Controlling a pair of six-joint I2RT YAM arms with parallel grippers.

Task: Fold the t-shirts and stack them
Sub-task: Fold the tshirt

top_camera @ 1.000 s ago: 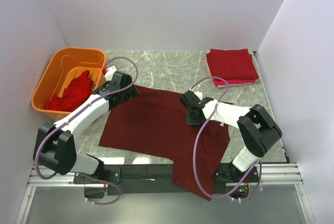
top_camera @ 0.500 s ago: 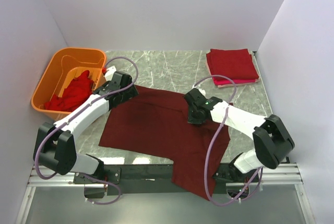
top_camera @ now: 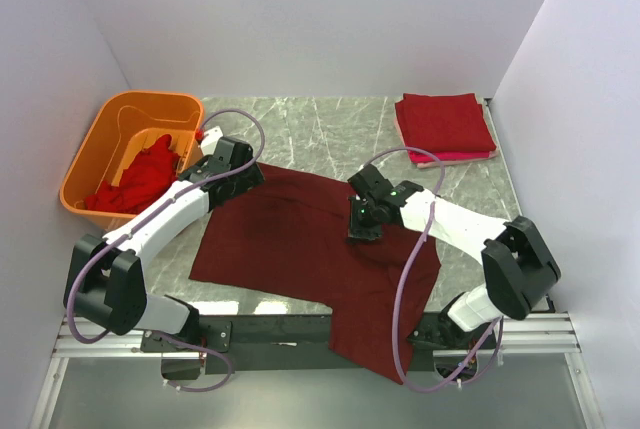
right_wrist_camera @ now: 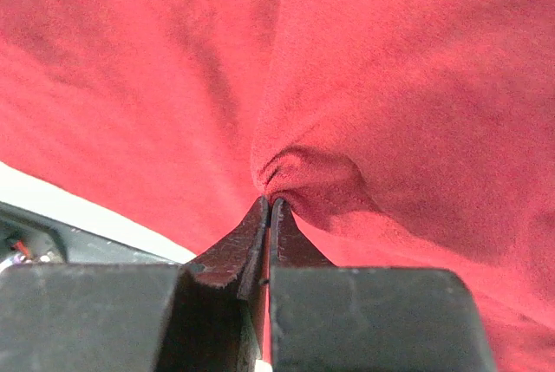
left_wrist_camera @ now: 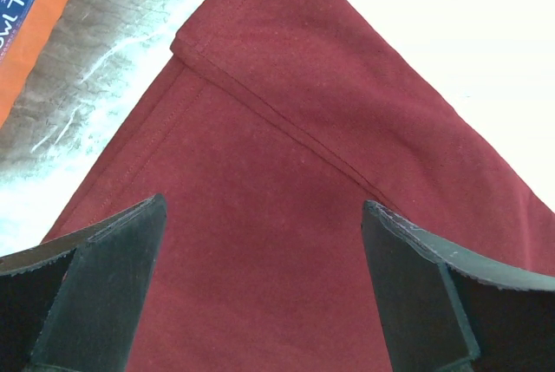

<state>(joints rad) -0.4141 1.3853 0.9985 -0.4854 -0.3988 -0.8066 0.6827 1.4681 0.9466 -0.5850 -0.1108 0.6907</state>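
maroon t-shirt (top_camera: 290, 249): matt knit cloth, fine fuzzy nap, stitched hems. tabletop (top_camera: 320, 134): grey marble-look, smooth, slight sheen. orange tub (top_camera: 150, 99): smooth plastic, semi-gloss. left gripper (left_wrist_camera: 262, 242) pads (left_wrist_camera: 104, 285): black, matt, grainy.

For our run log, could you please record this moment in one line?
left gripper open over maroon t-shirt | right gripper shut on it | folded t-shirts far right

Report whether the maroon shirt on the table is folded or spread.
Spread: the maroon t-shirt lies flat and open across the table; the right gripper is shut on a small pucker of it.
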